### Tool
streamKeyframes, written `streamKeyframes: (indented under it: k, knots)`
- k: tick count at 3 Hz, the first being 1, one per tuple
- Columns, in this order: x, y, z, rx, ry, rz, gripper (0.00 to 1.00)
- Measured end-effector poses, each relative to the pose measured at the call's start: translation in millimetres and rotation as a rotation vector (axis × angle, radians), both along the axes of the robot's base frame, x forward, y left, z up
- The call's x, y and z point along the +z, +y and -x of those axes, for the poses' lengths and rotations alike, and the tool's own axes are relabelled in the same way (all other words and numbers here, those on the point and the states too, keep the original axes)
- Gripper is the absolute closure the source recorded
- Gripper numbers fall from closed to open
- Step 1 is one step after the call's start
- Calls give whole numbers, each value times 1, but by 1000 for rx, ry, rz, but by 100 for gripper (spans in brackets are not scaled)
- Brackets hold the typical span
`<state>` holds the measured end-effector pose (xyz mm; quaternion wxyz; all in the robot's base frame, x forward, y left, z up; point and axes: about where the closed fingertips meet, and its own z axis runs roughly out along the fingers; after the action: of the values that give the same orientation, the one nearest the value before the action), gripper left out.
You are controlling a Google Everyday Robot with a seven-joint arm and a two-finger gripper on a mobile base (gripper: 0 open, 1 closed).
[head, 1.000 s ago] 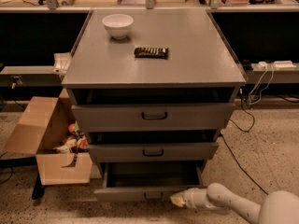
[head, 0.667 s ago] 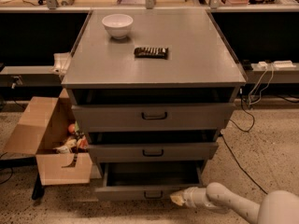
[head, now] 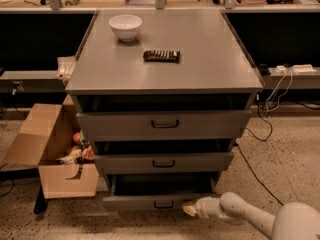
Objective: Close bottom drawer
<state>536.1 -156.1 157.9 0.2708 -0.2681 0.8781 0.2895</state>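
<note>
Your gripper (head: pixel 190 209), shut, sits at the open bottom drawer (head: pixel 132 203) front, lower centre; push straight in next.

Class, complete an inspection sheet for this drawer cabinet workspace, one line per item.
Surface: grey cabinet top holds a white bowl and a dark flat bar.
Job's things: bottom drawer pulled out, dark inside showing.
Clutter: open cardboard box with items, on the floor left.
Grippers: gripper low at the drawer front, just right of its handle.
Cables: cables hang from a power strip on the right.
Surroundings: speckled floor, bench behind.
</note>
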Motion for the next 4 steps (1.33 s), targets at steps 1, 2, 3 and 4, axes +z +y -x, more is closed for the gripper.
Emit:
streamKeyframes:
  k: [1,2,3,4]
  knots:
    - [0,-2,-11,-8,-8,-1,100]
    - [1,-5,-23,-16,-17,-2,100]
    - [1,-5,-22,-16,-17,-2,100]
    - [3,-9,-35,-25,-26,-6,100]
